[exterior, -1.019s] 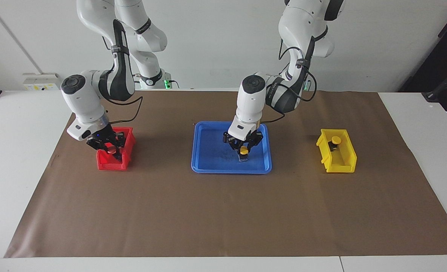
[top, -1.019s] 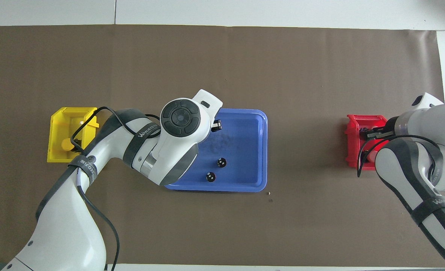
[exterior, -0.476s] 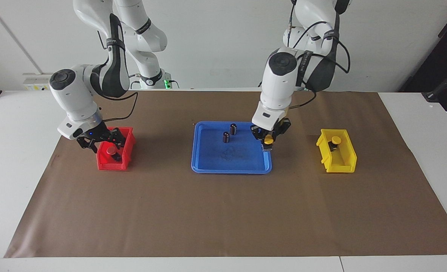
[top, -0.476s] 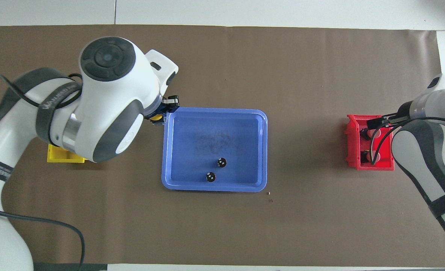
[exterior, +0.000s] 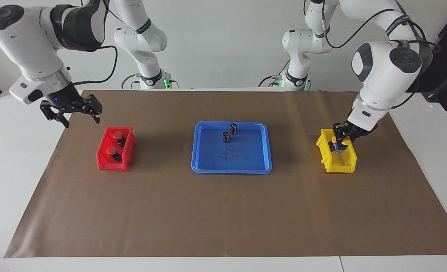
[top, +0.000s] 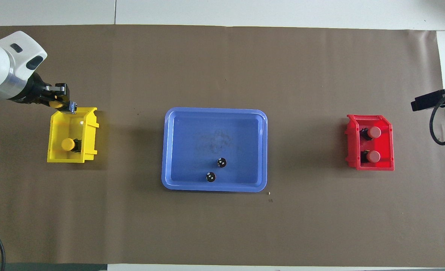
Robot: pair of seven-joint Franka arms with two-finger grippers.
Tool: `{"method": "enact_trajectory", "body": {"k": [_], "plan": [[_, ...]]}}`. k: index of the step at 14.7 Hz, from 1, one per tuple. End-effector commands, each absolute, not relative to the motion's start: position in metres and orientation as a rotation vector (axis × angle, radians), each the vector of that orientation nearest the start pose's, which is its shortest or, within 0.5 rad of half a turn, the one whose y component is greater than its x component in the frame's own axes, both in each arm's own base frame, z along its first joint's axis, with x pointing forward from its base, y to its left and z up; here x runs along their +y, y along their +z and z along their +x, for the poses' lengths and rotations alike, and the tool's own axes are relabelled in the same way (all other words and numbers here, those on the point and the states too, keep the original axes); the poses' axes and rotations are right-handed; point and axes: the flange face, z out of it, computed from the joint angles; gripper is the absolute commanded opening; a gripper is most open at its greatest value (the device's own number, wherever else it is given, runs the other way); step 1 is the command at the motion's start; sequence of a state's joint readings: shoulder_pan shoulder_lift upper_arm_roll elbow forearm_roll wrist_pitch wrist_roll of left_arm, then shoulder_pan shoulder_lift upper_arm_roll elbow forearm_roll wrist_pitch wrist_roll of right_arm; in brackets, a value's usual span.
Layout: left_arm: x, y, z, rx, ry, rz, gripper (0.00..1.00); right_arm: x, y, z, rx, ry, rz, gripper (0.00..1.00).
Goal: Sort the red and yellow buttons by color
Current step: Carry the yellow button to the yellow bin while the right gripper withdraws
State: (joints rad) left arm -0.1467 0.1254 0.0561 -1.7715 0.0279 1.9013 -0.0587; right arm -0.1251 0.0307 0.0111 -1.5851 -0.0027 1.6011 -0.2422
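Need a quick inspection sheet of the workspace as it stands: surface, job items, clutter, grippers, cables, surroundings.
Surface: brown mat on white table.
Job's things: two red buttons in red bin; one yellow button in yellow bin; second yellow button held.
Clutter: two dark cylinders in blue tray.
Grippers: left gripper shut on the second yellow button, over the yellow bin; right gripper open, empty, raised near the red bin.
Cables: black cables on both arms.
Surroundings: white wall.

Tray [top: 261, 150] between two bins [top: 389, 145] — buttons [top: 374, 132] in each; cylinders [top: 221, 162] in tray.
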Motion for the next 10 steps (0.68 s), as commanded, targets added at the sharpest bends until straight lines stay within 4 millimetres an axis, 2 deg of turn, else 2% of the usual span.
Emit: {"method": "enact_trajectory", "body": {"k": [1, 3, 4, 6, 10], "plan": [[-0.045, 0.465, 0.577, 0.113, -0.054, -3.128, 0.01, -0.076, 0.613, 0.561, -0.123, 0.116, -3.118, 1.00], [-0.025, 0.446, 0.577, 0.082, -0.058, -3.128, 0.01, -0.086, 0.610, 0.557, -0.091, 0.133, -3.118, 1.00], [-0.023, 0.441, 0.575, 0.081, -0.051, -3.130, 0.01, -0.091, 0.607, 0.554, -0.075, 0.144, -3.109, 1.00], [-0.023, 0.430, 0.572, 0.082, -0.034, -3.130, 0.01, -0.079, 0.608, 0.542, -0.074, 0.155, -3.118, 1.00], [-0.022, 0.398, 0.564, 0.082, -0.072, -3.128, 0.01, -0.086, 0.607, 0.531, -0.038, 0.153, -3.120, 1.00]]}}
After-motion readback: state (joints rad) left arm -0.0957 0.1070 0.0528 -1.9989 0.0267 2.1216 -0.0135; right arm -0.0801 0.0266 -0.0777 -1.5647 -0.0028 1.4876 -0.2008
